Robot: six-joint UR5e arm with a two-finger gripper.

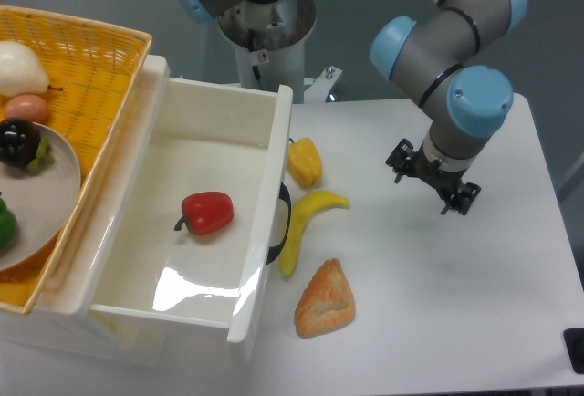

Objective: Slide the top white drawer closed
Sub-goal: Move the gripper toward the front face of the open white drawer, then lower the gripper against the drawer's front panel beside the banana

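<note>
A croissant (325,301), banana (306,225) and yellow pepper (305,161) lie just beside the front of the top white drawer (260,223), pulled open at left with a red pepper (206,213) inside, its black handle (281,224) partly hidden. The gripper (432,180) hovers well right, fingers spread wide. A yellow basket (100,77) is cut off.

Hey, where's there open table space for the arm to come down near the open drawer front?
Bare table lies right of the croissant and below the gripper. Crowded: yellow pepper and banana hug the top white drawer front.
</note>
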